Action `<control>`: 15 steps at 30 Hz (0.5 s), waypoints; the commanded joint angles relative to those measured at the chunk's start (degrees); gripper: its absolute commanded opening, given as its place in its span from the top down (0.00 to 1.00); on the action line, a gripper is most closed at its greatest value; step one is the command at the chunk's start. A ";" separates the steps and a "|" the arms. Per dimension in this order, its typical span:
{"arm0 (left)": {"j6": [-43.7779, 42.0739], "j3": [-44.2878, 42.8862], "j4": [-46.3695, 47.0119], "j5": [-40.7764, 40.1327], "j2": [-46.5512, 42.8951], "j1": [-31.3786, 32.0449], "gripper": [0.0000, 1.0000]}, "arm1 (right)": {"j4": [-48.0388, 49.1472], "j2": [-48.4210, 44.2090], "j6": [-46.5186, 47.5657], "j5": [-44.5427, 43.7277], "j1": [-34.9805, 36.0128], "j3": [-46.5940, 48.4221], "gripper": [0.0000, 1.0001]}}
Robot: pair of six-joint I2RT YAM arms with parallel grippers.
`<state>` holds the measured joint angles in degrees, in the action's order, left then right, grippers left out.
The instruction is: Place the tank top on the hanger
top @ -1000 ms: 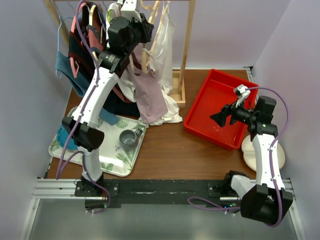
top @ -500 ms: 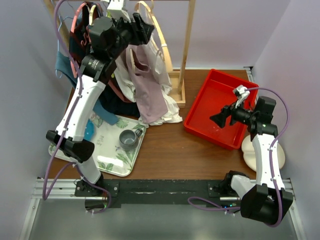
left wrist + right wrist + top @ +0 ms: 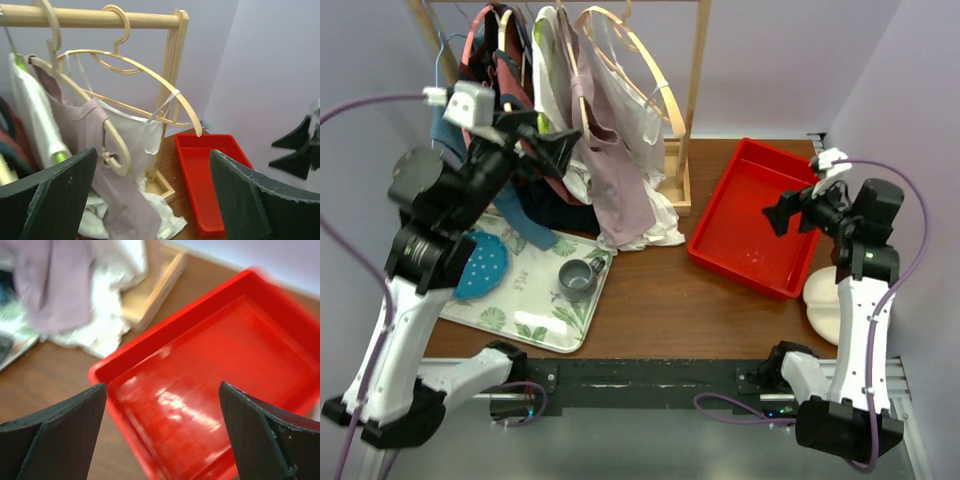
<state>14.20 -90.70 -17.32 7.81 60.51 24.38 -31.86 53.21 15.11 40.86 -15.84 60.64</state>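
The thin white top [image 3: 132,137] hangs by narrow straps from the broad, curved cream hanger [image 3: 145,67] on the wooden rail [image 3: 90,17]; left gripper [image 3: 558,150], by the hanging clothes, and right gripper [image 3: 780,215], above a glossy red tray [image 3: 750,200], both gape empty.

Top external: high behind arm bases, looking down, whole table. Left wrist: near, faces wooden rack [image 3: 168,97] sideways. Right wrist: close above red tray [image 3: 210,365], in all three views.

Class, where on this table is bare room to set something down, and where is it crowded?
Free: bare table between the floral tray and red bin; the bin's floor too. Crowded: under the rack, where clothes pile.
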 commanded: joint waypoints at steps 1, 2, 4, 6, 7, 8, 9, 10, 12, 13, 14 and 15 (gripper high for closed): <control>-5.66 9.11 -0.43 -4.55 -8.82 -0.39 0.00 | -1.45 -1.00 -7.45 -14.56 -0.34 11.85 0.01; -5.93 10.26 -1.74 -5.52 -10.40 -0.39 0.00 | -2.24 -0.57 -7.73 -16.93 -0.34 13.78 0.01; -6.55 13.51 -2.89 -7.36 -14.53 -0.39 0.00 | -4.51 -0.04 -9.39 -18.70 -0.34 19.23 0.01; -6.81 15.19 -4.47 -7.64 -17.78 -0.39 0.00 | -6.11 0.84 -10.36 -20.20 -0.42 24.05 0.01; -7.25 16.33 -5.00 -9.99 -18.58 -0.39 0.00 | -7.33 1.02 -10.89 -20.29 -0.34 25.39 0.01; -7.34 16.77 -6.05 -10.62 -19.37 -0.39 0.00 | -7.95 1.02 -10.81 -20.30 -0.34 26.62 0.01; -7.51 17.13 -6.32 -11.24 -20.60 -0.39 0.00 | -8.31 0.93 -10.89 -20.03 -0.34 28.20 0.01; -7.95 17.65 -6.67 -12.02 -21.04 -0.39 0.00 | -8.40 0.84 -11.42 -20.03 -0.34 28.82 0.01; -8.22 18.10 -7.20 -12.56 -21.92 -0.30 0.00 | -8.83 0.49 -11.86 -20.03 -0.34 30.14 0.01; -8.31 18.18 -7.37 -12.73 -22.01 -0.30 0.00 | -9.36 0.40 -12.47 -20.12 -0.34 30.50 0.01; -8.39 18.19 -7.55 -12.74 -22.28 -0.30 0.00 | -9.28 0.14 -12.83 -20.12 -0.34 30.76 0.01; -8.40 18.19 -7.55 -12.82 -22.45 -0.30 0.00 | -9.28 -0.04 -12.92 -20.03 -0.34 31.29 0.01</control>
<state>7.68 -72.84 -24.38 -2.48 38.89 24.38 -38.37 53.32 5.06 22.94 -15.84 89.43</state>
